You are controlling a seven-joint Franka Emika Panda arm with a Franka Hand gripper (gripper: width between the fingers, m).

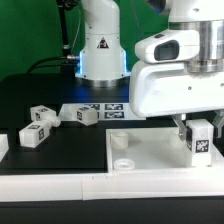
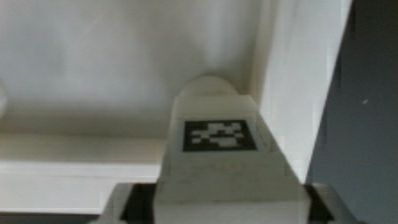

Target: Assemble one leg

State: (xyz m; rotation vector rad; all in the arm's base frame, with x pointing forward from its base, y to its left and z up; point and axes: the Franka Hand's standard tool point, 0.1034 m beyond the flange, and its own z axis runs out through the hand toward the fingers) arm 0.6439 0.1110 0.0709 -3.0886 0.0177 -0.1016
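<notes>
Gripping: gripper (image 1: 200, 142) closed on one leg (image 1: 200, 140), held upright between its fingers, tag marker facing the exterior camera. Directly below the tool: large flat white panel (image 1: 150, 156) with a round corner socket (image 1: 119, 141). Well apart from the tool, toward the exterior view's left: three more legs (image 1: 36, 134) on the dark table (image 1: 50, 160), plus the marker board (image 1: 100, 108).
</notes>
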